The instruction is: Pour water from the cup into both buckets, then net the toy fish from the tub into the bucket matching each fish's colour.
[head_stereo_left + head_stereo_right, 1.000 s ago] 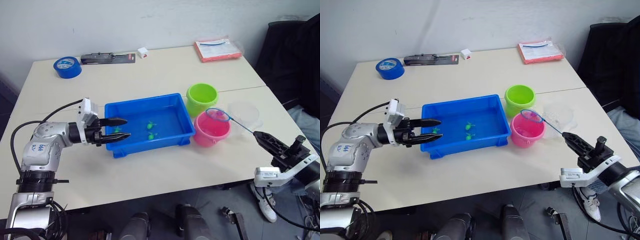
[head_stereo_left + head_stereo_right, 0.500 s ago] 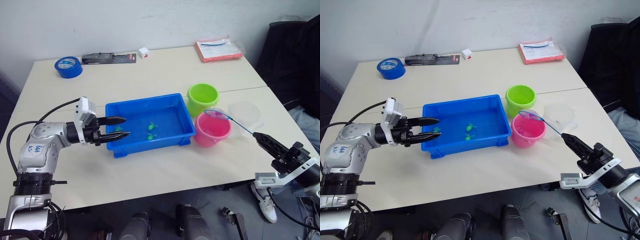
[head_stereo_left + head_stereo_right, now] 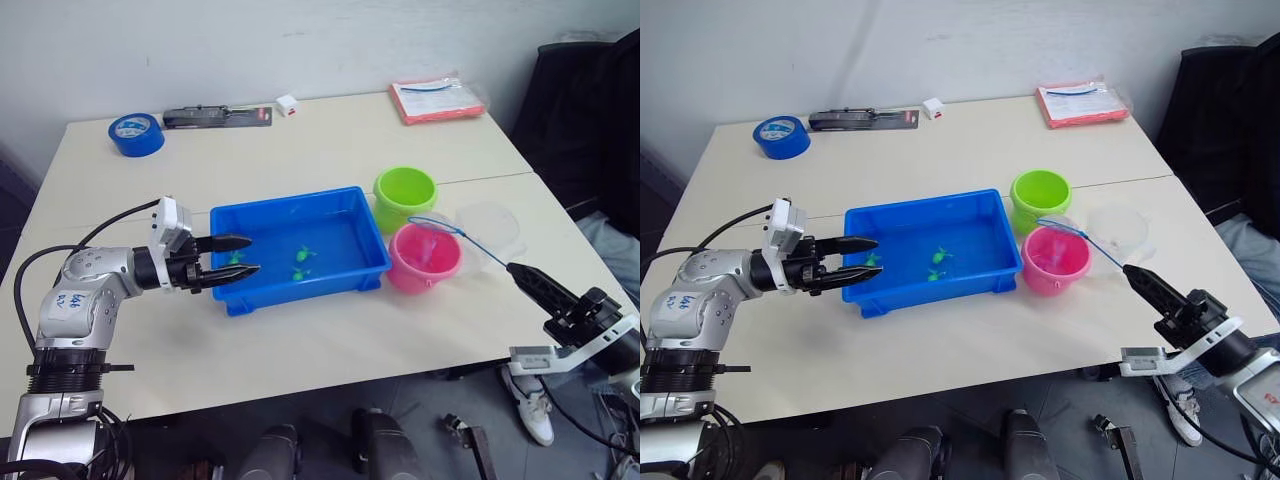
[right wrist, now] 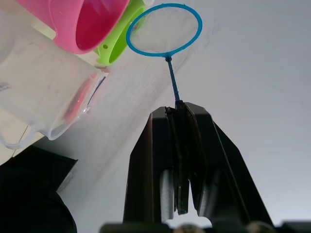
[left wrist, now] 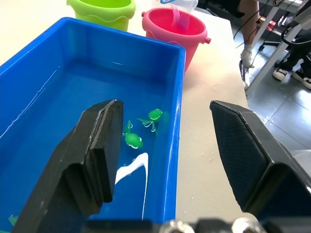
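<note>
Over the pink bucket (image 3: 424, 258), right hand (image 3: 522, 274) clamps the net (image 3: 433, 226); green fish (image 3: 304, 255) lie leftward, nearer the spread left hand (image 3: 237, 256).

Soft, even indoor light falls from overhead, leaving the pale table (image 3: 300, 140) bright and shadows faint beneath the tub (image 3: 298, 248) and buckets (image 3: 405, 198). A white glare streak sits on the water in the left wrist view, where the near fingers (image 5: 95, 145) are slightly blurred. The head views are a little soft and grainy.
</note>
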